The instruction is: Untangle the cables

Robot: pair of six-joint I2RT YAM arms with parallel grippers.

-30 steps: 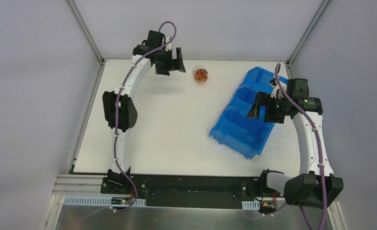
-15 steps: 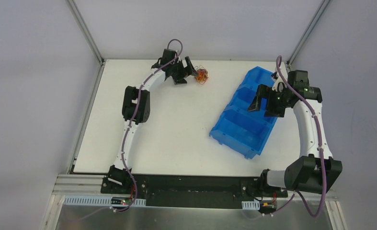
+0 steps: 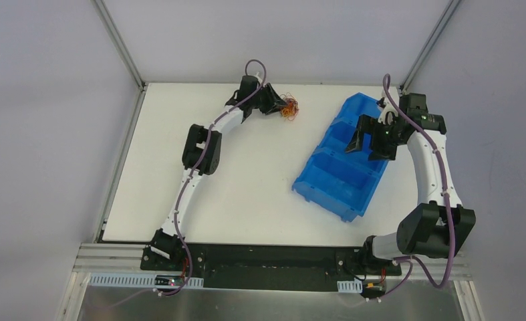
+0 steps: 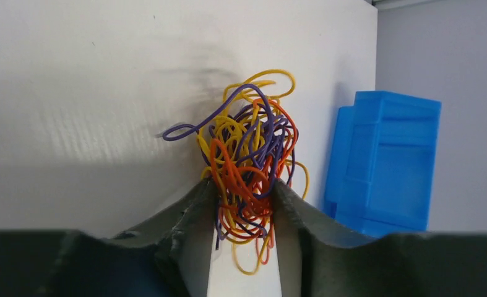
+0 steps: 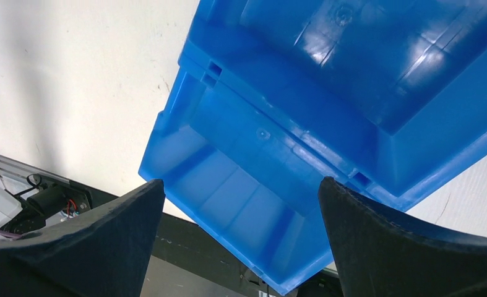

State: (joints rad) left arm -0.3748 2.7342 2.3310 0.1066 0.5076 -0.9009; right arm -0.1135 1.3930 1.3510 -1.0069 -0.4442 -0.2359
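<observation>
The cables (image 3: 289, 108) are a small tangle of thin orange, yellow and purple wires near the table's back edge. In the left wrist view the cables (image 4: 248, 154) bulge out between my dark fingers, which press on the tangle from both sides. My left gripper (image 3: 278, 104) (image 4: 244, 189) is shut on the cables' near part, with a few loops trailing down between the fingers. My right gripper (image 3: 367, 147) (image 5: 241, 182) hangs open above the blue bin, holding nothing.
The blue bin (image 3: 340, 170) (image 5: 278, 124) with several compartments lies slanted on the right half of the white table (image 3: 233, 180). A corner of the bin (image 4: 383, 161) stands just right of the tangle. Metal frame posts rise at the back corners.
The left arm reached right to the tangle and its open jaws closed on it, nudging it slightly right. The right arm shifted a little toward the back over the bin, still open.
</observation>
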